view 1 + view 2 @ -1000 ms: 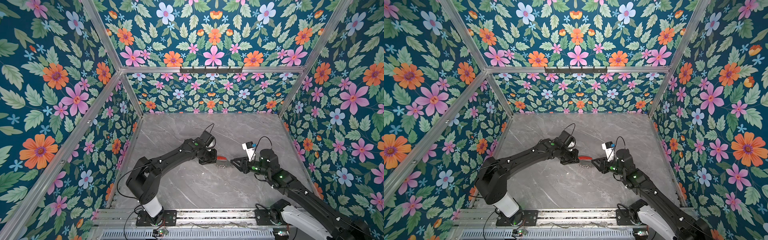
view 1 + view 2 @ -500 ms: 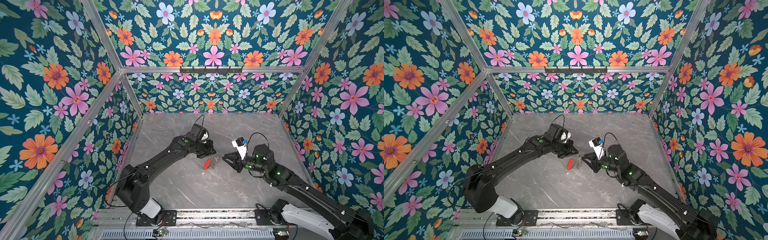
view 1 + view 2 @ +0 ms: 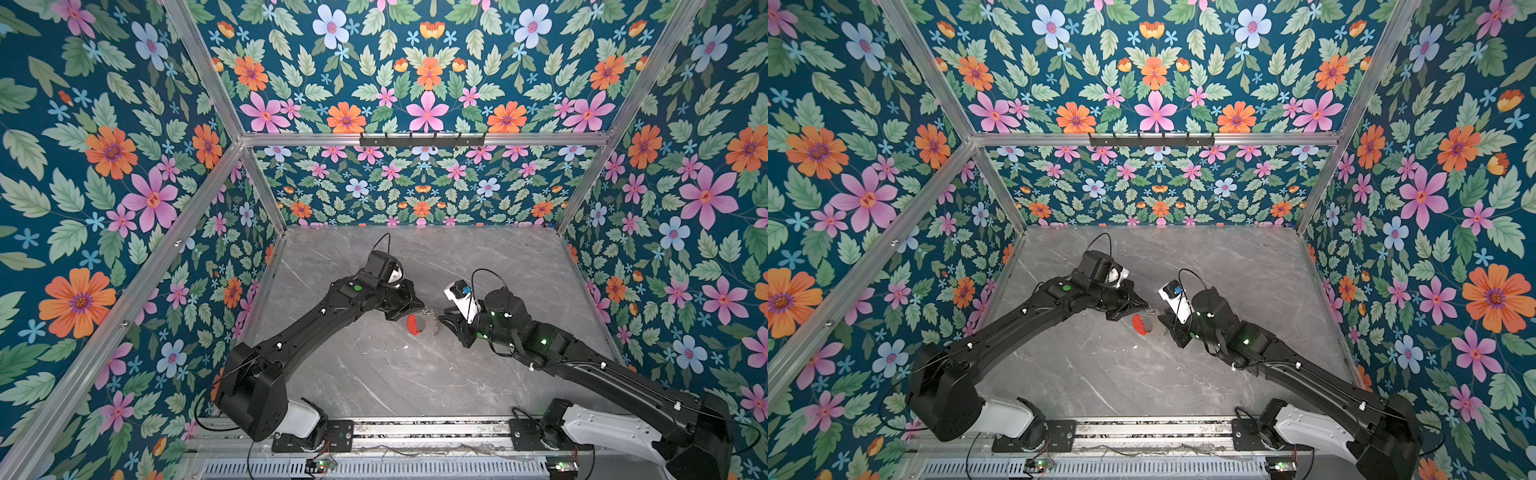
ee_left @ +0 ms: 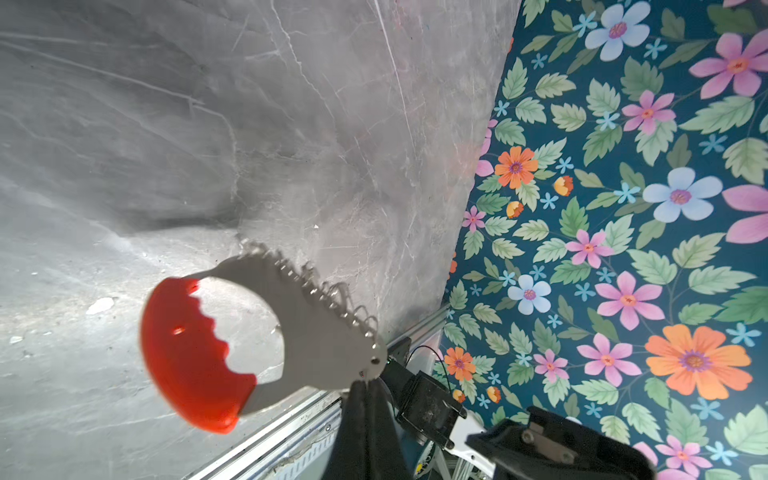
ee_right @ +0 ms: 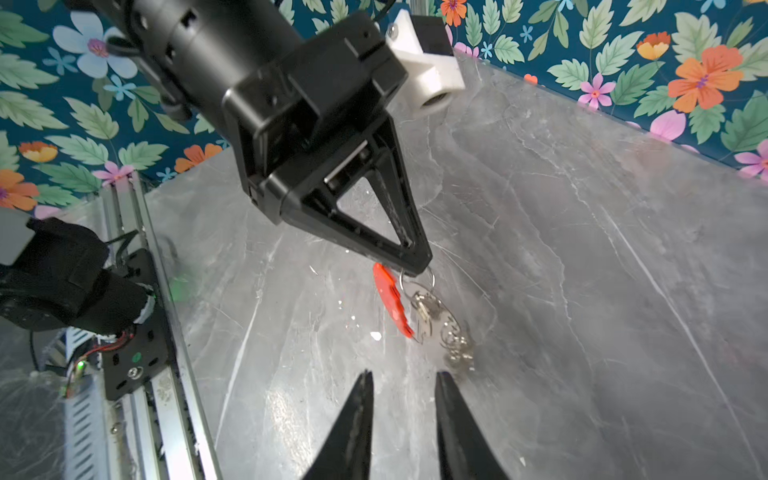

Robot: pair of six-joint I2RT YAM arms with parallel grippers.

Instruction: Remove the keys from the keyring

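Grey metal crescent keyring (image 4: 320,332) with a red inner strip and silver loops hangs from the left tool (image 4: 366,388), which is pinched together on its corner, over the grey marble surface (image 3: 374,374). Just before it, the right tool (image 5: 403,380) stands apart and empty.

left arm (image 3: 307,328): stretched far forward, bent at the elbow | left tool (image 3: 420,309): pinched shut, tips pointed down | right arm (image 3: 582,365): raised and stretched toward the middle | right tool (image 5: 403,378): held a little open, tips apart, pointed at the left tool, not touching it
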